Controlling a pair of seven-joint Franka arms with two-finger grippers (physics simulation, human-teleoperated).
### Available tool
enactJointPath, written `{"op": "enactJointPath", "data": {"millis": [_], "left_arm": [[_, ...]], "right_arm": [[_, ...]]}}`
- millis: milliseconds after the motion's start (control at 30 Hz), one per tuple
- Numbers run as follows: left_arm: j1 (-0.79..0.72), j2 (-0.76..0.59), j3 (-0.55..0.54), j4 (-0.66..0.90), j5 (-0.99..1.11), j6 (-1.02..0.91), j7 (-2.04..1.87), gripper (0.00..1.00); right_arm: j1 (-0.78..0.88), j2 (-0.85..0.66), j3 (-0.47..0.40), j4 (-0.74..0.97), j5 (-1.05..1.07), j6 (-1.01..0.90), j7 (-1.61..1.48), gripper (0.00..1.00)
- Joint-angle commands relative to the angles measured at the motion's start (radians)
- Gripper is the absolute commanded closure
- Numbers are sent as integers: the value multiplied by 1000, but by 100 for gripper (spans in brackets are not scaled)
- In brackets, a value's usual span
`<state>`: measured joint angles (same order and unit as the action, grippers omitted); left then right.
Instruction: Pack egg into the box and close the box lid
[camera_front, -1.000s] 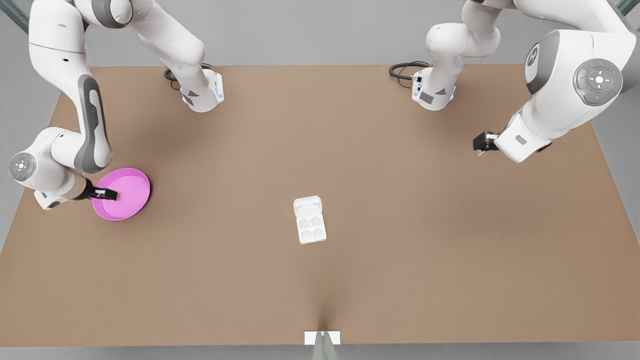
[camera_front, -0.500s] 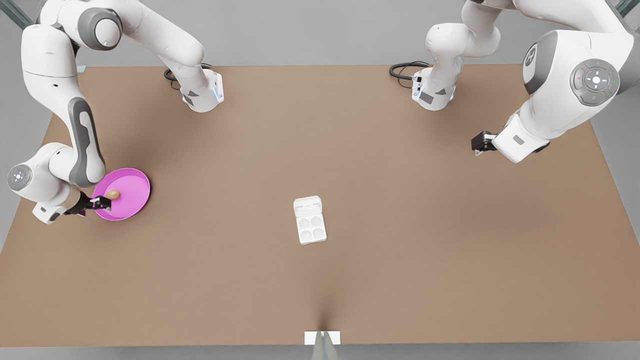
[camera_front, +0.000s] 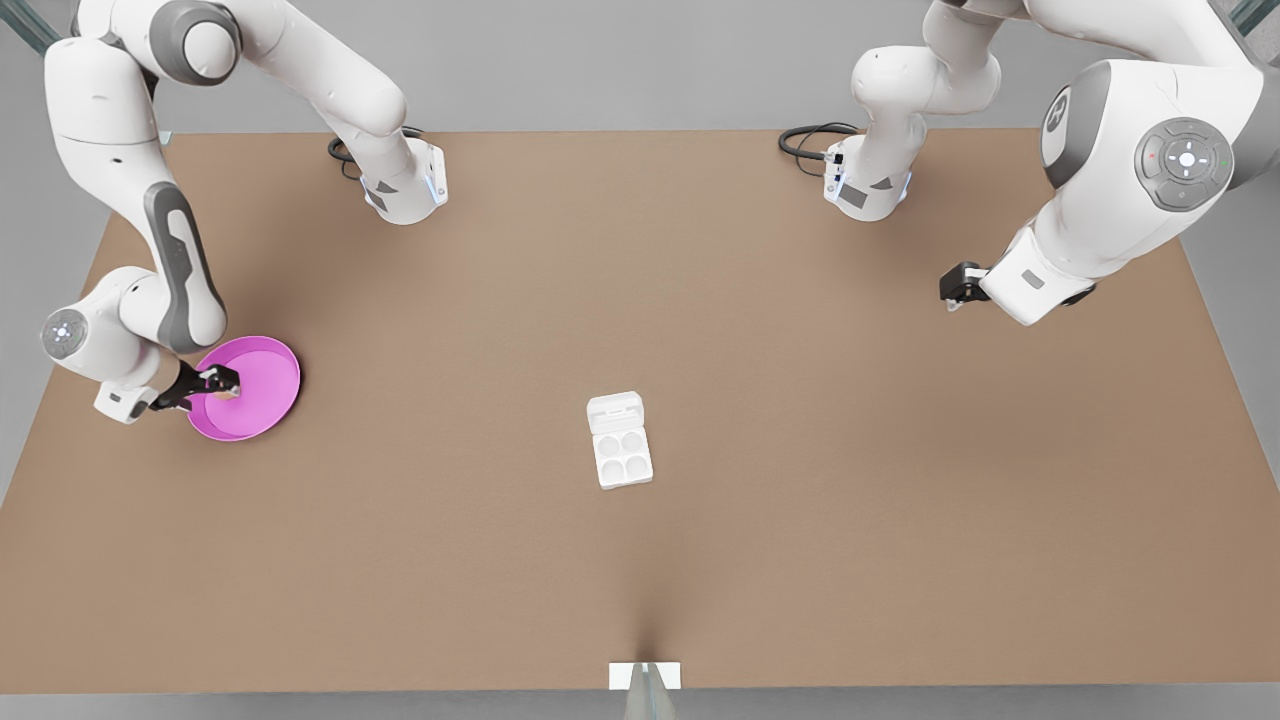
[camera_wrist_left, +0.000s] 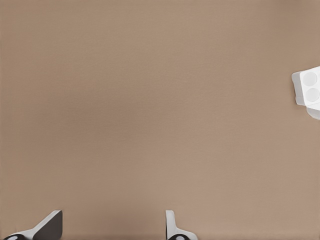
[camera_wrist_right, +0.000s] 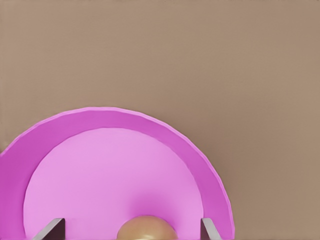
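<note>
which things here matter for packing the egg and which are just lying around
Job:
egg in the pink dish, between the open right gripper's fingers
box, hollows empty
box lid, open
left gripper, open, waiting

Lying about:
white block at table edge

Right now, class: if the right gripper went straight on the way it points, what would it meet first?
Most likely the egg. The right gripper hangs over the pink dish, and in the right wrist view its open fingers stand either side of the egg. How far above it they are is unclear.
</note>
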<state>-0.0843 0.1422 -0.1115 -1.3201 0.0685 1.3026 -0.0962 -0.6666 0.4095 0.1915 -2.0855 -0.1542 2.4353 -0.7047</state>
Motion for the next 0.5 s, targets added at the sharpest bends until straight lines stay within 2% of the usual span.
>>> {"op": "enactJointPath", "data": {"millis": [0, 467], "left_arm": [[0, -1, 0, 1, 1, -2, 0, 0], [0, -1, 0, 1, 1, 0, 0, 0]], "right_arm": [[-2, -9, 2, -5, 1, -9, 16, 0], [-82, 32, 0, -54, -1, 54, 70, 0]]}}
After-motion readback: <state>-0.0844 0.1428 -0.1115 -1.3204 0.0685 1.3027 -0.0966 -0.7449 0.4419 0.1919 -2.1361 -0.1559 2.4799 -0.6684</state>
